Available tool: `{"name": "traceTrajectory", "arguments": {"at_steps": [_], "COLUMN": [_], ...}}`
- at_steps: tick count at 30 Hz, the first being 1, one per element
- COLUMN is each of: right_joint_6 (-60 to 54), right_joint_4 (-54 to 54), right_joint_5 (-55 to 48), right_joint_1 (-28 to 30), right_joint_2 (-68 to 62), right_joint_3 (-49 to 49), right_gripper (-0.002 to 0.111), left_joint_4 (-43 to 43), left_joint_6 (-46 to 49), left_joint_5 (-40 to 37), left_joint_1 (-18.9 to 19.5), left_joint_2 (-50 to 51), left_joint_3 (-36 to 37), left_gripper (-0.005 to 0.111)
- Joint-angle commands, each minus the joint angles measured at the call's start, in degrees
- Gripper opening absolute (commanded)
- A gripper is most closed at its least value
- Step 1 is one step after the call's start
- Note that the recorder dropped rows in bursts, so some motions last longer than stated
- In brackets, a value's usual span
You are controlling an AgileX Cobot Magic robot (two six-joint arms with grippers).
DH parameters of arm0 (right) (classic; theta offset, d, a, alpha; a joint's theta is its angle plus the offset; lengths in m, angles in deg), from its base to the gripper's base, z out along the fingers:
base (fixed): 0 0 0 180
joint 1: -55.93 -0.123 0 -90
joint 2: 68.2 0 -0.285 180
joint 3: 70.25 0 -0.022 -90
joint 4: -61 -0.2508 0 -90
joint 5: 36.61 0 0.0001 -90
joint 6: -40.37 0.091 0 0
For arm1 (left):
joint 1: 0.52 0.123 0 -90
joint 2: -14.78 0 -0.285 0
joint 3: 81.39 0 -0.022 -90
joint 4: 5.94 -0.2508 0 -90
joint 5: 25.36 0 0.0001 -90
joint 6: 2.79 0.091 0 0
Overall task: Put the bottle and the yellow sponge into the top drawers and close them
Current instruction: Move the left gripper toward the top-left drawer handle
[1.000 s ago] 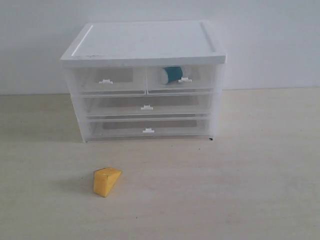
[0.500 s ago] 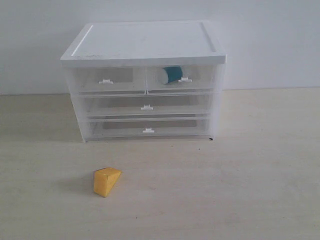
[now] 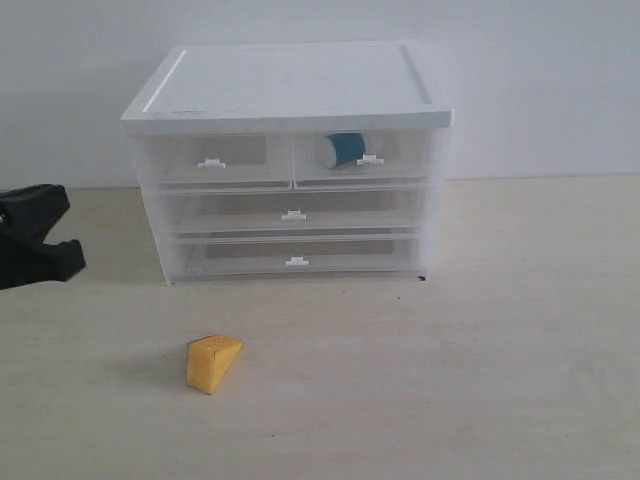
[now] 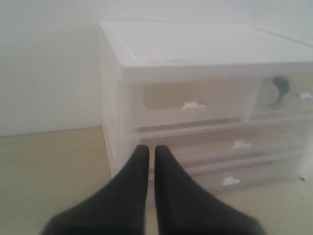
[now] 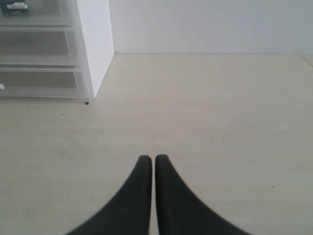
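Note:
The bottle lies on its side inside the right top drawer, which is pushed in; the left wrist view shows the bottle too. The left top drawer is also pushed in and holds nothing I can see. The yellow sponge lies on the table in front of the cabinet, to the left. My left gripper is shut and empty, hanging left of the cabinet and apart from the sponge. My right gripper is shut and empty over bare table, right of the cabinet.
The white-topped cabinet stands at the back against a white wall, with two full-width clear drawers below the top pair, both pushed in. Its right front corner shows in the right wrist view.
My left gripper has come into the exterior view from the left edge. The sponge, bottle and drawers have not moved.

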Motion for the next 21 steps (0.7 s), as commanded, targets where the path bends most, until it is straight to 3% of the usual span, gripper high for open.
{"name": "traceTrajectory", "arguments": {"at_steps": [1,6,11,16,21], "right_joint_6": [0.0,0.0,0.0,0.0,0.0], "right_joint_4": [0.3,0.3,0.3,0.3,0.3], "right_joint_5": [0.2,0.2,0.2,0.2,0.2], "right_joint_1": [0.2,0.2,0.2,0.2,0.2], "right_joint_2": [0.3,0.3,0.3,0.3,0.3], "right_joint_3": [0.2,0.2,0.2,0.2,0.2], "right_gripper": [0.000,0.000,0.000,0.000,0.000], "left_joint_4": [11.5,20.7,23.6,21.6,17.8], "left_joint_6": [11.1,16.7,17.0,7.7,7.8], "left_joint_5": [5.7,12.3,16.9,15.8,14.1], "left_joint_1": [-7.4,-14.2,-17.7,-18.2,-18.2], "left_joint_2": [5.7,13.0,20.7,26.4,29.2], "left_joint_3": [-0.3,-2.7,-6.9,-11.3,-14.2], "left_gripper": [0.004,0.004,0.004,0.004,0.008]}}
